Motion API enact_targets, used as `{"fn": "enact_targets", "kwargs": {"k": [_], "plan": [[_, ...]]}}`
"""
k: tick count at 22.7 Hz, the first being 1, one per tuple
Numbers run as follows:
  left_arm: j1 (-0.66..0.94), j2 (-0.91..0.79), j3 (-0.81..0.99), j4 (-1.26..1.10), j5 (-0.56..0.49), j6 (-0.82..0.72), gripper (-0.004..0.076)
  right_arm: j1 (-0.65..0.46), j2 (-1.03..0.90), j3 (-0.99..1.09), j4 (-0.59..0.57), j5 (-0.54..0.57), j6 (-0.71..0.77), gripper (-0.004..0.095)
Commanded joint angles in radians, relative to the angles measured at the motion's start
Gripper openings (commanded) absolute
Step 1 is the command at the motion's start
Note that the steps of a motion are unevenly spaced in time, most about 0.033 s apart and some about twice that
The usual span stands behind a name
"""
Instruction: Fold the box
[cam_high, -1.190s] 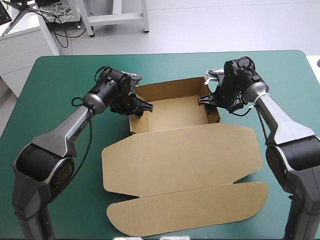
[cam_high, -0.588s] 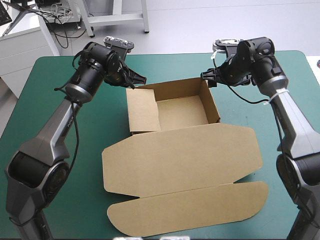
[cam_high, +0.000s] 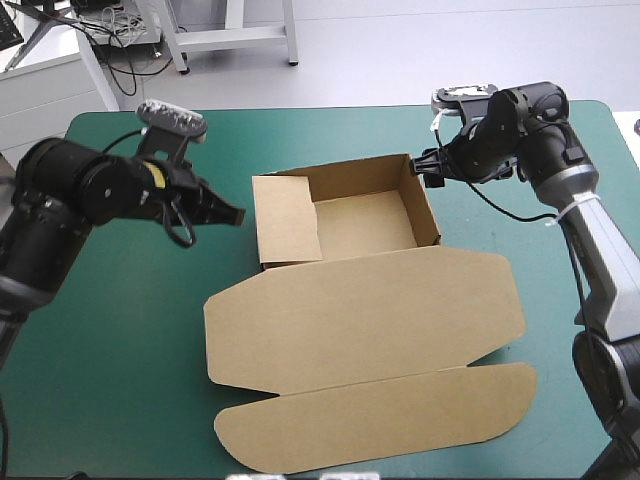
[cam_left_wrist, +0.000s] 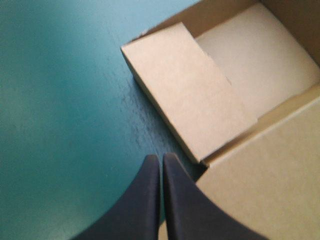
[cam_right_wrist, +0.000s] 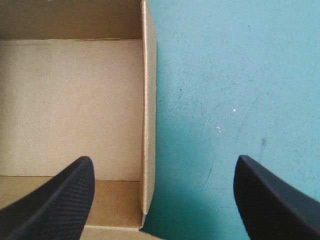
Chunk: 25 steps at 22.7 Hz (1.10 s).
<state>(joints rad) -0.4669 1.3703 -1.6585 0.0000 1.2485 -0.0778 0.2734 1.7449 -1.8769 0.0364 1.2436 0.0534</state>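
In the high view my right gripper (cam_high: 432, 170) is a small dark knot against its wrist, and I cannot read its fingers there. My left arm runs off the table's left side. Each wrist view catches only a piece of the box (cam_high: 365, 310). The left one shows a corner of the tray and a slice of the lid. The right one shows three walls, some floor and a sliver of the lid. Neither view tells me how high my fingertips hang above the teal-green cover (cam_high: 120, 330).

The box sits mid-table as an open tray toward the far edge. Its broad lid lies flat toward the near edge, and a long rounded flap lies beyond that.

My left gripper (cam_high: 228, 213) has its black fingers pressed together into one narrow arch, with nothing between them. It points at the tray's left side, apart from it in the high view. In the wrist view its tip is over bare cover, just beside the corner where the inward-folded side flap (cam_left_wrist: 187, 90) meets the lid.

My right fingers stand wide apart at the tray's far right corner. The right wall (cam_right_wrist: 148, 100) runs between them, nearer to one finger. The tray floor (cam_right_wrist: 70, 105) lies ahead of that finger, and bare cover lies ahead of the other.
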Motion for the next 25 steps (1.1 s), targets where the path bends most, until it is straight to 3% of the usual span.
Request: {"fn": "enact_targets", "kwargs": {"k": [1,4,11,17,21,24,25], "plan": [[-0.001,-0.144,0.139,0.000,0.035,0.001,0.0000,-0.008,-0.003,-0.023,-0.005,-0.058,-0.024,0.0714],[-0.001,-0.300,0.342,0.018,-0.018,0.019,0.0000,-0.008,0.080,-0.023,-0.005,-0.075,-0.047,0.0714],[-0.001,-0.523,0.603,0.023,-0.116,0.040,-0.0002,-0.008,0.206,-0.023,0.049,-0.076,-0.069,0.0714],[-0.001,-0.656,0.774,0.053,-0.128,0.034,-0.0010,-0.008,0.237,-0.024,0.083,-0.088,-0.113,0.0703],[-0.001,-0.685,0.803,0.052,-0.137,0.026,-0.0010,-0.008,0.249,-0.024,0.113,-0.053,-0.140,0.0454],[-0.001,-0.692,0.803,0.052,-0.139,0.026,-0.0010,-0.008,0.254,-0.034,0.127,-0.056,-0.129,0.0135],[-0.001,-0.696,0.803,0.052,-0.139,0.026,-0.0010,-0.008,0.254,-0.043,0.130,-0.058,-0.128,-0.0012]]}}
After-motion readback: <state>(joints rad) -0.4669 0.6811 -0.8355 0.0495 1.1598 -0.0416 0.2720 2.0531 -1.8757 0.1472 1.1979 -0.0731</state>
